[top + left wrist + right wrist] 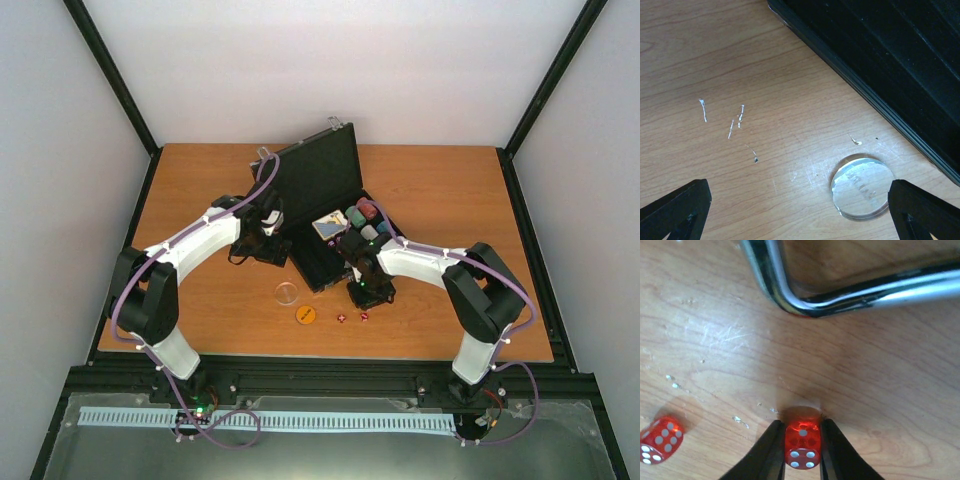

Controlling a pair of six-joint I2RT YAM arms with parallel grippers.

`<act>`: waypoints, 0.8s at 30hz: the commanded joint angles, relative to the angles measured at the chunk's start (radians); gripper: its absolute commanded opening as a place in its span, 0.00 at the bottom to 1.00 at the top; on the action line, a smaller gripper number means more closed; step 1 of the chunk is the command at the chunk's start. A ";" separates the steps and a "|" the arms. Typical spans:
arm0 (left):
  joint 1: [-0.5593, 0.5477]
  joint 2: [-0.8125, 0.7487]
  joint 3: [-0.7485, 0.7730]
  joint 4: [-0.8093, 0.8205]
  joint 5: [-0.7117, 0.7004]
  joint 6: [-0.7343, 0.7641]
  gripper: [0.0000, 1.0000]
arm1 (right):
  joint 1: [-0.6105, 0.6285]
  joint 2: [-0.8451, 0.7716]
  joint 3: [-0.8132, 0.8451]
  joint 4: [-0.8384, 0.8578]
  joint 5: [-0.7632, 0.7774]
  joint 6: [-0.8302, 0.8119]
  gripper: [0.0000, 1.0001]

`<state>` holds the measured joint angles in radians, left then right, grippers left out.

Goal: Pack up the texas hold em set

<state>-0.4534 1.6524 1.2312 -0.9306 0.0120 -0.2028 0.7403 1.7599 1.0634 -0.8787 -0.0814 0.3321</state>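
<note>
- Toward the near edge of the surface [450,190], just in front of the open briefcase [320,175], the right fingers [769,452] are closed on a red die [802,442]. One finger presses each side. The die rests on the surface and is not yet lifted.
- A second die [660,439] lies on the surface near the first, apart from the fingers. The chrome handle [805,305] of the briefcase lies close beyond the gripped die.
- The left fingers [680,210] are spread wide and hold nothing. They hang over the surface beside the left side of the case. The clear disc [861,187] lies flat between them, closer to one finger than the other.
- The orange disc [306,315] lies loose toward the near edge, between the clear disc and the dice.
- The briefcase stands mid-surface, toward the far edge, with its lid raised. The card box [328,228] and the chip stacks [363,215] appear to sit in its base.
- Step in hand, as judged: collecting the loose small parts, with one die now gripped.
- Next move, as judged: raise the die straight up, clear the handle, carry it over the base and release it into a free compartment.
- Caution: the die is small and smooth, and an off-centre grip may let it twist out. Confirm that it rises with the fingers before travel.
- Remaining, as judged: second die, orange disc, clear disc, then closing and latching the lid.
</note>
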 commanded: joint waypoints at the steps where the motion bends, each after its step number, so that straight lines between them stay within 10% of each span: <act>1: 0.004 0.004 0.009 0.016 0.006 0.003 1.00 | -0.002 0.010 0.024 -0.010 0.020 -0.004 0.13; 13: 0.004 0.006 0.008 0.019 0.005 0.003 1.00 | -0.018 -0.019 0.308 -0.218 0.092 -0.074 0.08; 24: 0.004 -0.002 0.005 0.017 0.015 0.002 1.00 | -0.129 0.208 0.563 -0.054 0.148 -0.162 0.07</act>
<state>-0.4534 1.6524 1.2312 -0.9203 0.0124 -0.2028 0.6254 1.8851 1.5620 -1.0054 0.0349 0.2260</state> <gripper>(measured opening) 0.997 0.139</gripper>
